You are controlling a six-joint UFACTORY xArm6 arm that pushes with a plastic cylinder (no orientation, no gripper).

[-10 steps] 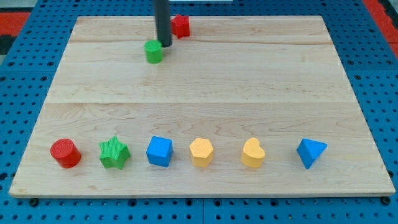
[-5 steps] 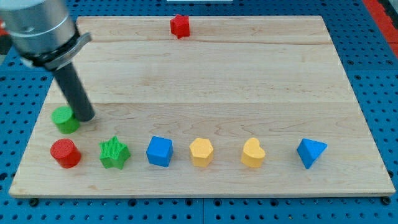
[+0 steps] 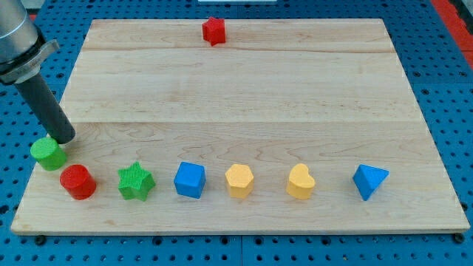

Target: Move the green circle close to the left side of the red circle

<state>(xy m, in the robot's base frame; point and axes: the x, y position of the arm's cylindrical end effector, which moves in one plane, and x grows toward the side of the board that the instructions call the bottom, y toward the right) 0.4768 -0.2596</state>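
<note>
Camera view: my tip (image 3: 65,138) rests against the far right edge of the green circle (image 3: 48,154), which sits at the desk's (image 3: 244,89) left edge, just up-left of the red circle (image 3: 77,182). The rod carries no jaws. Rightward along the near row lie a green star (image 3: 135,182), blue cube (image 3: 189,179), yellow hexagon (image 3: 239,180), yellow heart (image 3: 300,182) and blue triangle (image 3: 369,181). A small red block (image 3: 213,30) sits at the far edge.
</note>
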